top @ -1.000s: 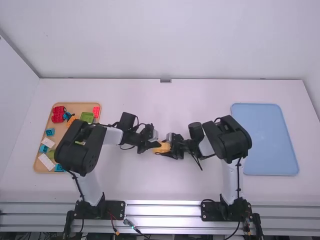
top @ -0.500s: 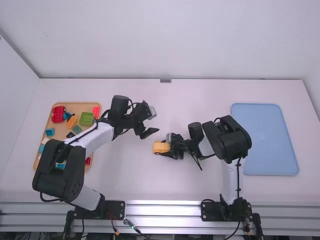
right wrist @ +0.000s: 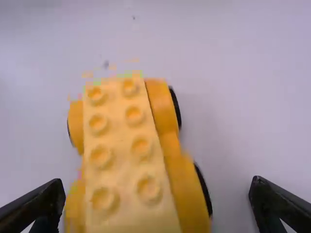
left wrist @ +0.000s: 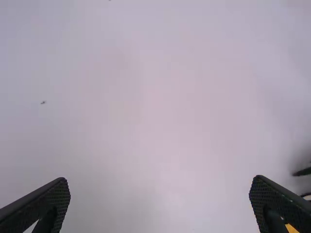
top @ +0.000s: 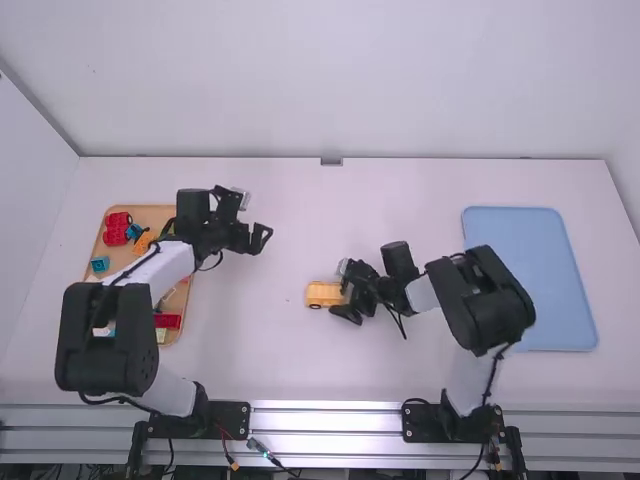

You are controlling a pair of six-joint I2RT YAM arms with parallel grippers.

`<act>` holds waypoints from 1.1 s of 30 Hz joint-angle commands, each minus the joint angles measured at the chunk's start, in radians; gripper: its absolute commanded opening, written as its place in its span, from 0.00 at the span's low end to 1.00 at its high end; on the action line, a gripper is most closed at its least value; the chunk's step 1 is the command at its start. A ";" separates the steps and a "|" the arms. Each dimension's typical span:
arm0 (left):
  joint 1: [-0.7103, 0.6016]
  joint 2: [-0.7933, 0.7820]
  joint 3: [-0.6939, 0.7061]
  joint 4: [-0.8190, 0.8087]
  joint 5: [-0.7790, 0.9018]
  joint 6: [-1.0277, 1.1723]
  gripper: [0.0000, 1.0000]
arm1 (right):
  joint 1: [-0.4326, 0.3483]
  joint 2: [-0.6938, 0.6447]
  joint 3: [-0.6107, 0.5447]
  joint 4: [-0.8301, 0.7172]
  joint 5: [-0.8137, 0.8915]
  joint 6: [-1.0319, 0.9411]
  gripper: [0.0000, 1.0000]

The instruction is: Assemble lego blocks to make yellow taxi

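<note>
Near the middle of the table stands the yellow taxi [top: 323, 294], a wheeled base with a pale yellow studded block on top, also seen as the yellow car [right wrist: 136, 150] in the right wrist view. Just right of it is my right gripper [top: 352, 301]; in its wrist view the right gripper [right wrist: 158, 189] is open, one finger on each side of the car's near end, with space at the right finger. My left gripper [top: 259, 237] hangs open beside the parts tray, well away from the car; the left gripper [left wrist: 159, 187] has bare table between its fingers.
The wooden tray [top: 140, 215] at the left holds several loose blocks, among them red blocks [top: 117, 228] and a teal block [top: 100, 264]; the left arm covers part of it. A blue tray [top: 540, 270] lies at the right.
My left gripper has left the car and drawn back up and left toward the wooden tray. My right gripper has let go and eased slightly right; the car has stayed in place.
</note>
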 commanded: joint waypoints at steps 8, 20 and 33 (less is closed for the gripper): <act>0.156 -0.004 0.203 -0.406 -0.123 -0.142 0.99 | -0.005 -0.382 -0.025 -0.436 0.432 -0.071 0.99; 0.383 0.119 0.627 -0.818 -0.447 -0.074 0.99 | -0.005 -0.617 -0.025 -0.453 0.505 -0.079 0.99; 0.514 0.508 1.027 -1.062 -0.410 0.423 0.99 | -0.092 -0.669 -0.018 -0.454 0.459 -0.077 0.99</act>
